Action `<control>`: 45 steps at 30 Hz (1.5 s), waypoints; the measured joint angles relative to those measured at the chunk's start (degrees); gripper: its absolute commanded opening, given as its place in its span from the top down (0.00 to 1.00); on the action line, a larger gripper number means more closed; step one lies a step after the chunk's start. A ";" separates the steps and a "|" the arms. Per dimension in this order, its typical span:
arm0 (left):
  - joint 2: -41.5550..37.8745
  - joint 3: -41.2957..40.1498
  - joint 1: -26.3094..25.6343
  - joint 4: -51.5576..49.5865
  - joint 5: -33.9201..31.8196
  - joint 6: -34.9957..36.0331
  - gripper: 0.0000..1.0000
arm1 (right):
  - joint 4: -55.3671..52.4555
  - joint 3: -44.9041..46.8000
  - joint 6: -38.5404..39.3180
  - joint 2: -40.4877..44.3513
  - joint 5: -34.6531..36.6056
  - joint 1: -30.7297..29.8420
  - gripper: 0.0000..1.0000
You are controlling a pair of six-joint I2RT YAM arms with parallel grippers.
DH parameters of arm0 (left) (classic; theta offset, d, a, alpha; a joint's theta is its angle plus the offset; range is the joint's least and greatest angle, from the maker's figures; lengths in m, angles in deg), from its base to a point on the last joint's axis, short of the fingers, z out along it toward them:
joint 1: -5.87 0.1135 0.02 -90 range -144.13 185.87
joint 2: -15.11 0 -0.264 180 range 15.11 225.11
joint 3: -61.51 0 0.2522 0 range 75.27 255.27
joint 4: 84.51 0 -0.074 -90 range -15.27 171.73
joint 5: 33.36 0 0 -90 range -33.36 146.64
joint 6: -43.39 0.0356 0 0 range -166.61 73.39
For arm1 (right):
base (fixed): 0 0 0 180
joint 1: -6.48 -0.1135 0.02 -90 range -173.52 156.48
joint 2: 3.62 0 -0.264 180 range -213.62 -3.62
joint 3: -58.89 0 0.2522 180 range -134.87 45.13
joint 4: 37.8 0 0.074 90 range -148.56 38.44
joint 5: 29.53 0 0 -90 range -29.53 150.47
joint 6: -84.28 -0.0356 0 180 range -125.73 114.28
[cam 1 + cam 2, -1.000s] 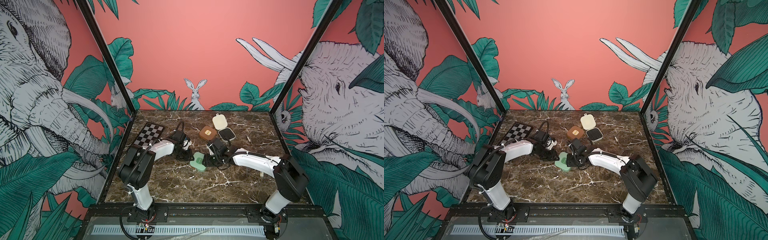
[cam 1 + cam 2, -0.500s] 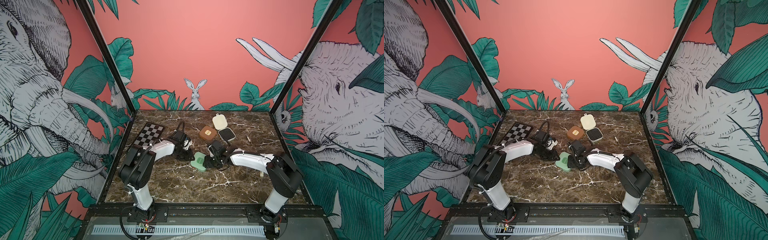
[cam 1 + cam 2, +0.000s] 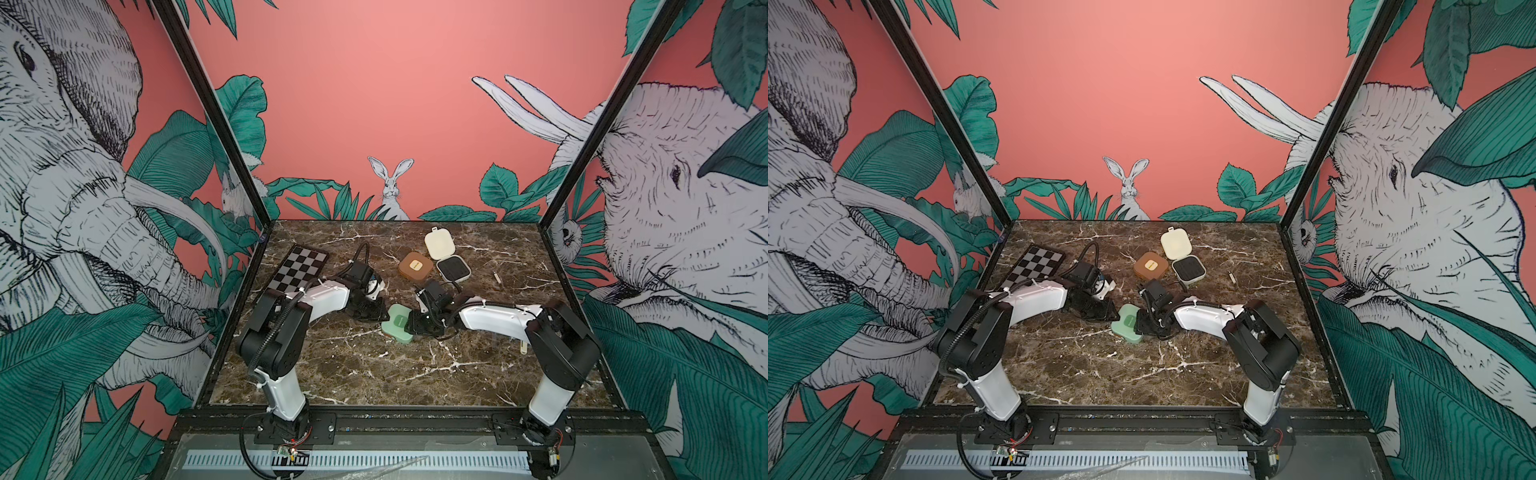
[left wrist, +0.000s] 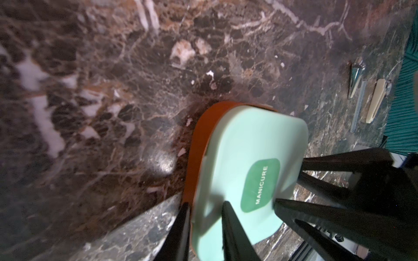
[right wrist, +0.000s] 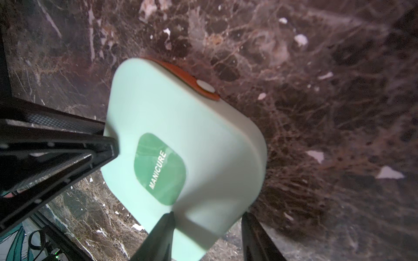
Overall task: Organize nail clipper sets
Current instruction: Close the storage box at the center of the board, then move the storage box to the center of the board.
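Observation:
The mint green case (image 3: pixel 398 323) (image 3: pixel 1128 324), marked MANICURE, sits mid-table between both arms. My left gripper (image 4: pixel 206 204) is shut on one edge, one finger on the lid (image 4: pixel 248 144) and one against the orange-brown rim. My right gripper (image 5: pixel 208 214) is shut across the opposite corner of the case (image 5: pixel 181 117). An orange-brown strap with a white snap (image 5: pixel 204 87) shows at its far edge. The brown case (image 3: pixel 415 264) lies shut behind. The cream case (image 3: pixel 439 245) lies open, showing its black insert (image 3: pixel 453 268).
A checkerboard (image 3: pixel 301 268) lies at the back left. One slim tool (image 3: pixel 497 278) rests right of the cream case and a cream tool (image 3: pixel 524 345) by the right arm. The left wrist view shows a silver clipper (image 4: pixel 355 76) and a cream tool (image 4: pixel 375 100) near the wall.
The right arm's elbow has swung a little to the left and back. The mint green case and both grippers stay almost where they were.

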 measured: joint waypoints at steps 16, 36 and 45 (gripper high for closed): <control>1.42 1.73 -0.61 -1.27 -0.72 -0.02 0.77 | 1.42 0.26 -1.36 -1.46 -4.00 1.22 0.57; -8.22 10.03 9.94 -22.21 -18.99 5.73 0.28 | 11.67 -8.66 -3.21 -11.21 -5.33 0.00 0.58; -23.52 8.63 10.32 -21.79 -14.53 4.74 0.40 | 11.10 -21.68 1.14 -18.93 -6.88 -0.72 0.51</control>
